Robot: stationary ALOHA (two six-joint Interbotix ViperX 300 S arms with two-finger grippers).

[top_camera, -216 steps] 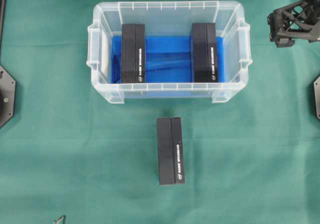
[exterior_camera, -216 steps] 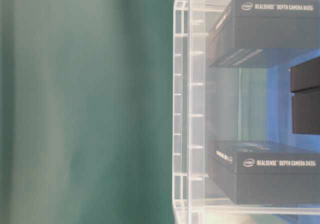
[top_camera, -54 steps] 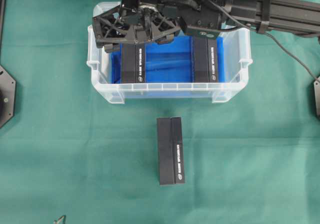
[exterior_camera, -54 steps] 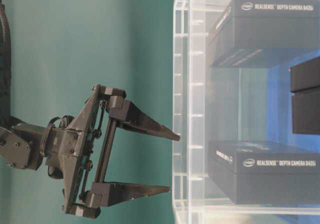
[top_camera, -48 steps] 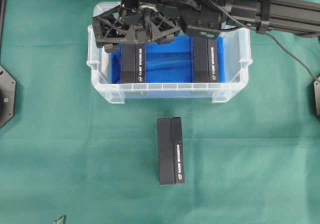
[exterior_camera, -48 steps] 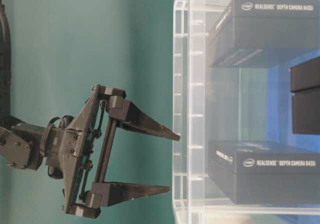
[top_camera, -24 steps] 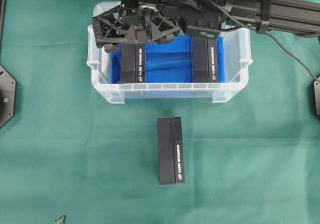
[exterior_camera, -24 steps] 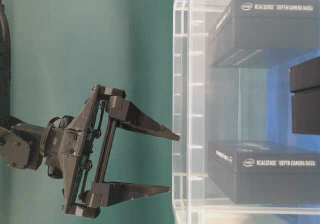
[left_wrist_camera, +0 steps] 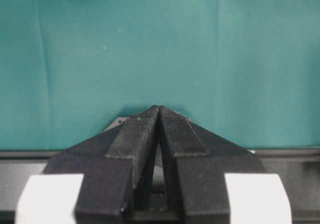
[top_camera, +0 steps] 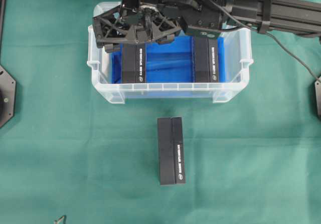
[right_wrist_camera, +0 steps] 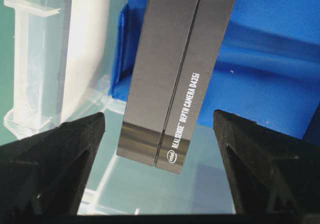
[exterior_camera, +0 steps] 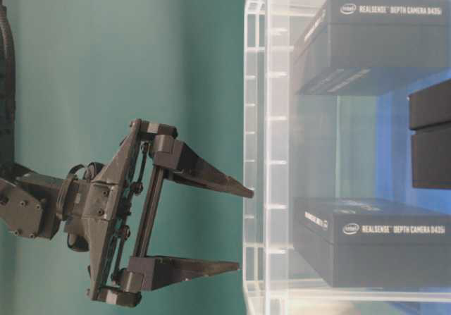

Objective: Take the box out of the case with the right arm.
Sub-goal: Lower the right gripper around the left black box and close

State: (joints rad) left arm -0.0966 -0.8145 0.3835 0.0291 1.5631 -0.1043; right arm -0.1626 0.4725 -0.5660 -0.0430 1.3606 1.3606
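Note:
The clear case (top_camera: pixel 169 91) with its blue floor stands at the far middle of the green cloth. Two black boxes lie inside it, one at the left (top_camera: pixel 133 66) and one at the right (top_camera: pixel 206 62). My right gripper (top_camera: pixel 136 36) hangs open over the far end of the left box (right_wrist_camera: pixel 177 73), a finger on each side and touching nothing. From table level its fingertips (exterior_camera: pixel 248 191) reach just to the case's rim (exterior_camera: pixel 257 153), above that box (exterior_camera: pixel 380 244). My left gripper (left_wrist_camera: pixel 159 108) is shut and empty over bare cloth.
A third black box (top_camera: pixel 170 150) lies on the cloth in front of the case. The right arm's long black links (top_camera: pixel 261 11) and cable cross the case's far right corner. Dark base plates sit at the left edge (top_camera: pixel 6 96) and the right edge (top_camera: pixel 317 97).
Since the earliest frames the right arm has swung from the far right corner to above the left box in the case. Over the last second nothing has moved.

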